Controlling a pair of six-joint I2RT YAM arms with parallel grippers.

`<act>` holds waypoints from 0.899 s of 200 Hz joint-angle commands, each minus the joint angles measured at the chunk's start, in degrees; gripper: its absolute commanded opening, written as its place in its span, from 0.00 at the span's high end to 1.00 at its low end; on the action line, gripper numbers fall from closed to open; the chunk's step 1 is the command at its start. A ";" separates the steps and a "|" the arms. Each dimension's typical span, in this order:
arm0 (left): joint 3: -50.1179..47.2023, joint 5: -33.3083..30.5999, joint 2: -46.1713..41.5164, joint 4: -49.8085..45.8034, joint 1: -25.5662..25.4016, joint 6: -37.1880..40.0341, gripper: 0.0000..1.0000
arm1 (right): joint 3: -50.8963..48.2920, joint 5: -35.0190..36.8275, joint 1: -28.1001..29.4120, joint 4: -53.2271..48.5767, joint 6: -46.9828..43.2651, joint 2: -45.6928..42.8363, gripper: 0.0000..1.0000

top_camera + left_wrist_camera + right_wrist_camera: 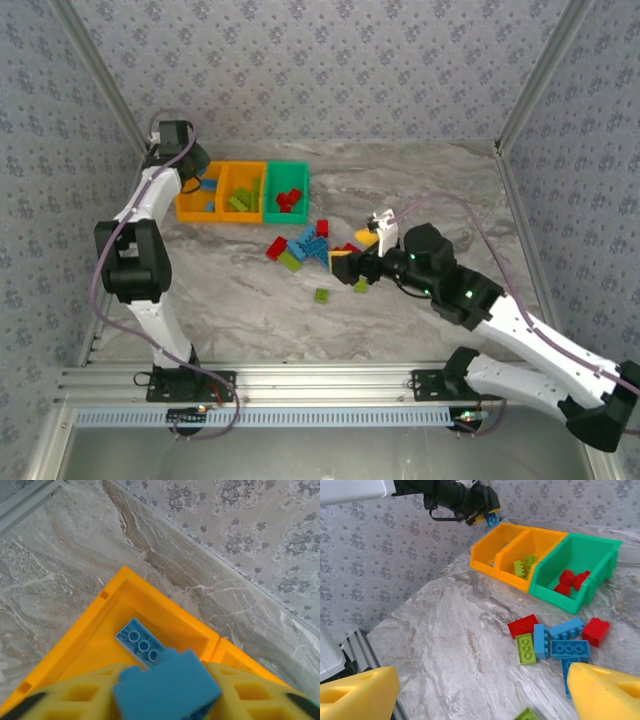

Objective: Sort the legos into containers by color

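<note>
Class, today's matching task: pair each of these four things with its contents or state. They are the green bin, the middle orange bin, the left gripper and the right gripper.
Column one:
1. green bin
2. middle orange bin
3. left gripper
4. right gripper

Column two:
A. open, nothing held
B. contains red bricks
C. shut on a blue brick
D. contains lime green bricks

Pairs: 1-B, 2-D, 3-C, 4-A
</note>
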 commanded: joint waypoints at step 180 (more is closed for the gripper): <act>-34.23 25.84 -63.12 -22.81 -46.03 72.46 0.14 | 19.74 9.56 -16.89 -18.85 -3.91 46.16 0.27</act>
